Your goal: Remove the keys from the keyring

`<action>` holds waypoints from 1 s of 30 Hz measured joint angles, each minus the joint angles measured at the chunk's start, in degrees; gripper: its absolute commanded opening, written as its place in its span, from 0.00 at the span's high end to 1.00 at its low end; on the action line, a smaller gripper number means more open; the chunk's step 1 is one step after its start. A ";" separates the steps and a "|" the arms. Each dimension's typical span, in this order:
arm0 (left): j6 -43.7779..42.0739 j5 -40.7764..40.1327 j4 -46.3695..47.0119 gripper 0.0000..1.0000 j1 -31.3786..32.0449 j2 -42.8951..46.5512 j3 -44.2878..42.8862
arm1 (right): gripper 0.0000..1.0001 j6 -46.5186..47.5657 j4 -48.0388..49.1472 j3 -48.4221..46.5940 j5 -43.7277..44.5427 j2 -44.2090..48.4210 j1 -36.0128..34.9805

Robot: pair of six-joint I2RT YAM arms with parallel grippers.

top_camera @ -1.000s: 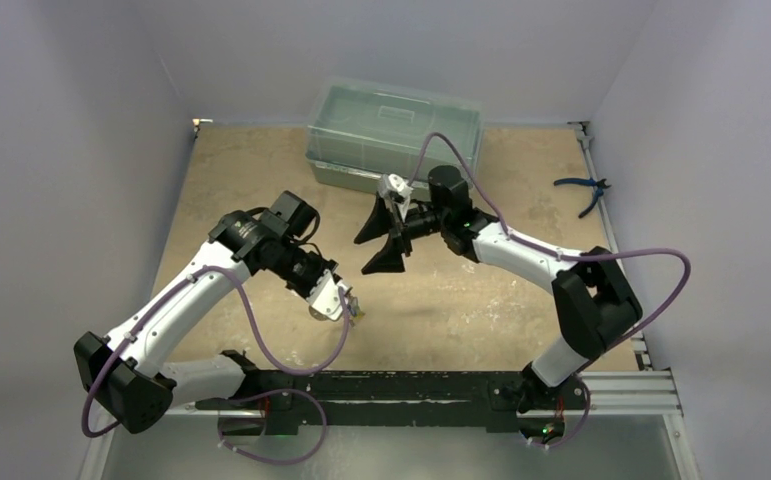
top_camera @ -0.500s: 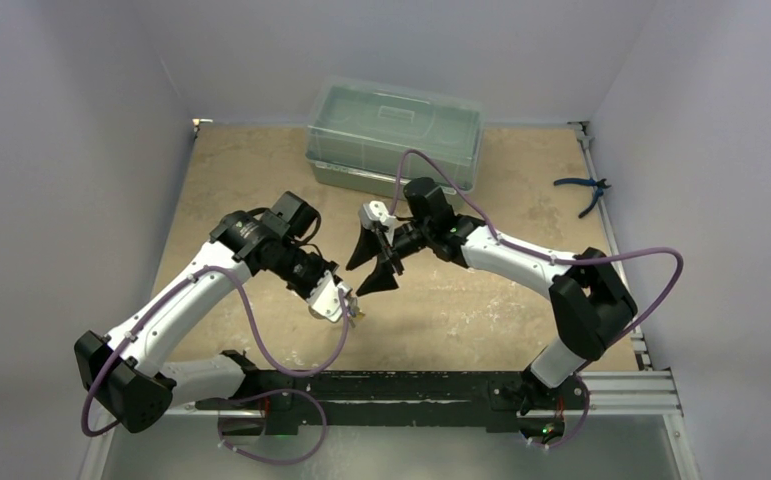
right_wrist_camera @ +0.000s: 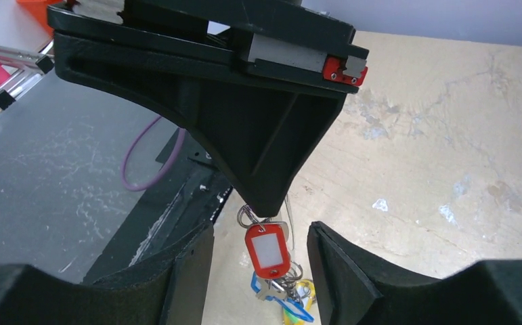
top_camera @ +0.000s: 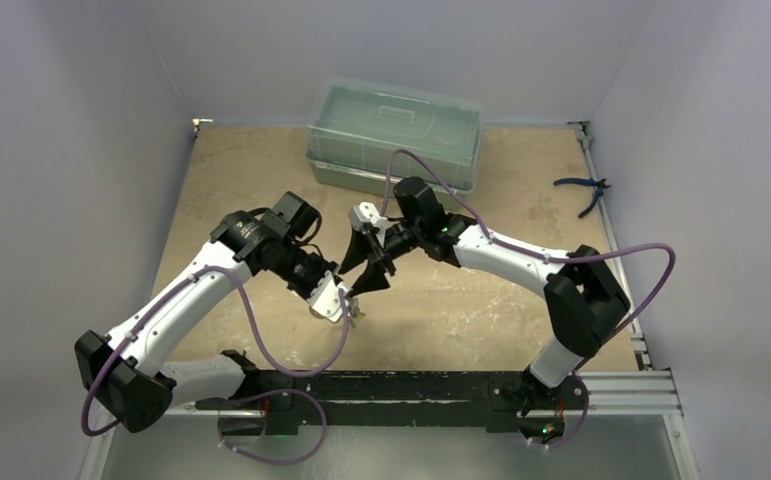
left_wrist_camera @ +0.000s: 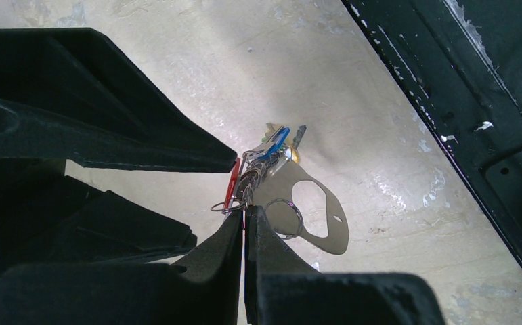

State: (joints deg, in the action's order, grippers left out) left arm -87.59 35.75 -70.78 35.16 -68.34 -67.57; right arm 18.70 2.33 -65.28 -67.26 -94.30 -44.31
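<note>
My left gripper [top_camera: 349,308] [left_wrist_camera: 244,215] is shut on the keyring's thin wire rings [left_wrist_camera: 248,196] and holds the bunch above the table. The keys hang below it: a red tag [right_wrist_camera: 267,252], a blue tag [right_wrist_camera: 297,308] and a yellow one [right_wrist_camera: 305,292]. In the left wrist view the red tag [left_wrist_camera: 233,186] and blue tag [left_wrist_camera: 273,143] show edge-on, with one loose thin ring [left_wrist_camera: 286,218]. A grey loop shape [left_wrist_camera: 336,233] lies behind; I cannot tell whether it is the strap or a shadow. My right gripper [top_camera: 364,268] [right_wrist_camera: 259,229] is open, its fingers on either side of the red tag without touching it.
A clear lidded plastic box [top_camera: 394,135] stands at the back of the table. Blue-handled pliers [top_camera: 583,190] lie at the far right edge. The black base rail [top_camera: 411,385] runs along the near edge, close under the hanging keys. Walls close in left, right and back.
My right gripper has moved left and down towards the left gripper, until its open fingers flank the hanging keys. The left arm and the bunch have stayed put.
</note>
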 measured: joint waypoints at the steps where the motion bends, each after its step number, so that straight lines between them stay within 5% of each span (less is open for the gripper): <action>1: 0.00 0.00 0.00 1.00 0.04 -0.02 0.00 | 0.44 0.00 -0.09 -0.02 -0.02 -0.17 -0.13; 12: 0.46 0.02 0.42 1.00 0.17 -0.33 0.00 | 0.75 0.46 -1.44 -0.09 -0.39 -0.68 -1.03; 19: 1.53 0.09 0.68 1.00 0.17 -0.33 0.00 | 0.82 0.85 -1.95 -0.09 -0.74 -0.68 -1.03; 26: 2.89 0.46 1.01 1.00 0.17 -0.63 -0.02 | 1.00 0.48 -1.97 -0.09 -1.46 -0.68 -1.05; 30: 4.87 0.57 1.27 1.00 0.17 -0.81 -0.02 | 1.00 0.50 -2.25 -0.09 -1.66 -0.68 -1.05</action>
State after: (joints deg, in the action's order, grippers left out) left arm -82.72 36.32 -69.52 35.33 -69.14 -67.59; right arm 19.20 0.08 -65.36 -68.93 -94.98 -45.36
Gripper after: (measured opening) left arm 0.010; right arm 0.012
